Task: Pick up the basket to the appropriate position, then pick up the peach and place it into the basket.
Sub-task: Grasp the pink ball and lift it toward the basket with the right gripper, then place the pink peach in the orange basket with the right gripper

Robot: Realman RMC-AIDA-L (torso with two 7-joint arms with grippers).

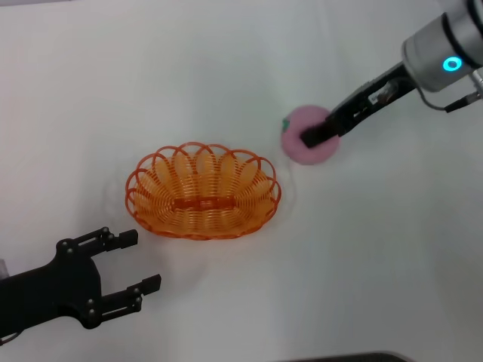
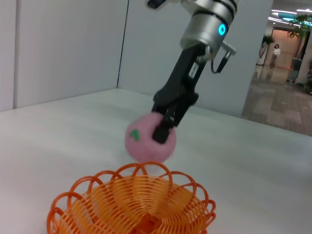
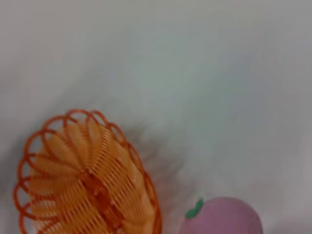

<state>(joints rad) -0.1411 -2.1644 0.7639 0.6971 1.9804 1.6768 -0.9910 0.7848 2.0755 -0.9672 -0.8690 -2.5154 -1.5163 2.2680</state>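
Peach [image 1: 310, 135], pink with a green stem mark, clamped between the fingers of the right gripper [image 1: 317, 136], lifted off the white table [image 1: 226, 68] just beside the basket [image 1: 202, 191]. Basket, orange wire, resting on the table. Left gripper [image 1: 143, 260], fingers spread, holding nothing, near the basket.

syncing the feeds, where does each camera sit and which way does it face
Head: above, looking down at basket, peach, both arms; left gripper open.
Left wrist: low at the basket's front left, facing the right gripper holding the lifted peach.
Right wrist: looking down on basket and peach; no arm shows.
All share basket and peach.
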